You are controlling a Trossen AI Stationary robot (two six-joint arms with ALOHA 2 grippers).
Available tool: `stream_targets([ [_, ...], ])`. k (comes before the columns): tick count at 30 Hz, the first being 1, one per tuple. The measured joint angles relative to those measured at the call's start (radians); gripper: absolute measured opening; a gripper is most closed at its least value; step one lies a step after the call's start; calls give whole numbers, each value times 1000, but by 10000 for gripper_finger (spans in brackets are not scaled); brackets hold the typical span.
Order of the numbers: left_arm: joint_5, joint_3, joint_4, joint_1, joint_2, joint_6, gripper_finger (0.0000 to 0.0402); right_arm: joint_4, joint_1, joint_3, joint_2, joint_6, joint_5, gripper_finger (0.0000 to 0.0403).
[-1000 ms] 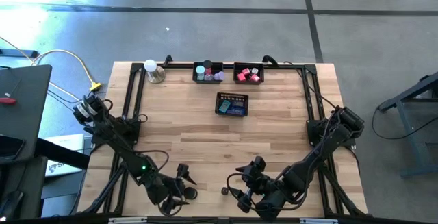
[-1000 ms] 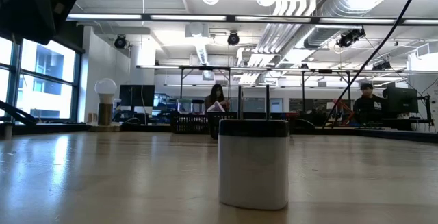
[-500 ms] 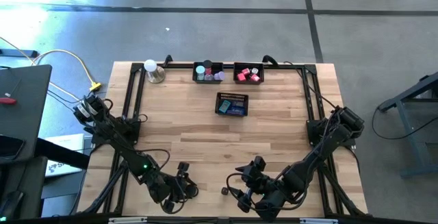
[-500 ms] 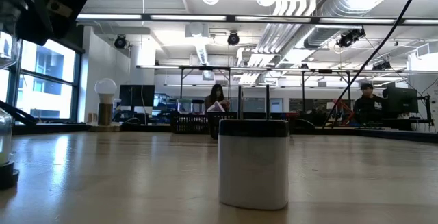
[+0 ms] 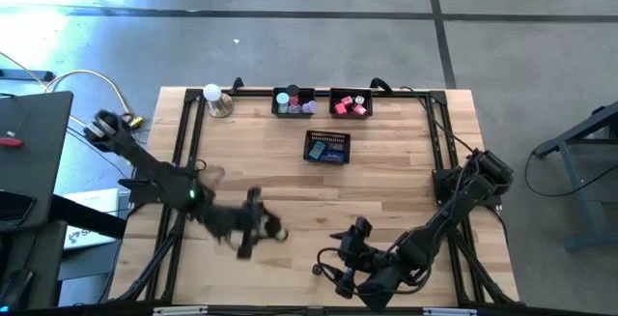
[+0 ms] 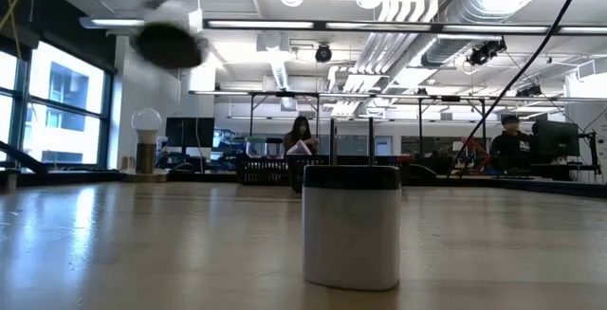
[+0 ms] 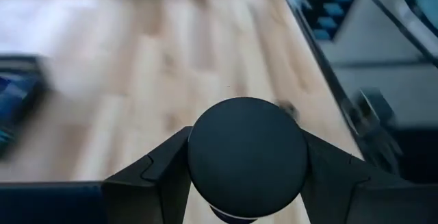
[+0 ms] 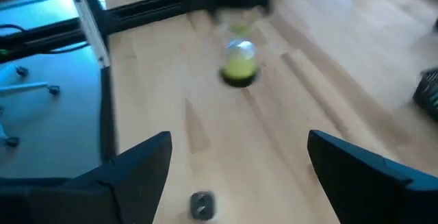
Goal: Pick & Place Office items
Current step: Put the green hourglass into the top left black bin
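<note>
Left tray (image 5: 293,102): black mesh, at the table's far edge, well ahead of the left end effector (image 5: 253,231); holds teal and lavender rolls (image 5: 283,100).
Middle tray (image 5: 327,148): black mesh, standing alone nearer the table's centre, ahead of both end effectors; holds dark blue blocks (image 5: 327,149).
Right tray (image 5: 351,103): black mesh, just beside the left tray, well ahead of the right end effector (image 5: 346,275); holds pink-red cubes (image 5: 347,104).
Table (image 5: 386,181): pale wood planks inside a black frame.
Room: grey floor around the table; in the low view an open office with ceiling ducts, desks and two seated people far behind.
White ball (image 5: 212,94): on a metal base at the far left corner, well apart from the left end effector.
Left end effector: raised off the table left of centre, pinching a round piece (image 7: 246,157) with a black end and yellow-green body.
Small grey roll (image 8: 200,205): on the table just ahead of the right end effector, between its fingers' lines.
Right end effector: raised near the front edge, fingers spread, holding nothing.
</note>
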Motion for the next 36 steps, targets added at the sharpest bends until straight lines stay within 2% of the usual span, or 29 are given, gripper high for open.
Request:
stream_targets([
  [6, 37, 1, -6, 263, -180, 177, 202, 5, -41, 0, 0, -128, 116, 331],
  [10, 207, 2, 33, 525, -225, 280, 202, 4, -67, 0, 0, -220, 133, 331],
  [15, 492, 2, 161, 872, -144, 285, 202, -4, -100, 0, 0, -298, 133, 331],
  [18, 584, 10, 234, 1030, -67, 291, 202, -21, -117, 0, 0, -316, 139, 331],
  [21, 674, 52, 290, 1153, 29, 297, 202, -59, -127, 0, 0, -316, 195, 331],
  [25, 739, 133, 314, 1240, 186, 318, 202, -126, -139, 0, 0, -313, 283, 331],
  [30, 725, 242, 323, 1280, 347, 388, 202, -185, -163, 0, 0, -306, 337, 331],
  [36, 650, 302, 335, 1289, 399, 474, 202, -209, -187, 0, 0, -304, 337, 331],
])
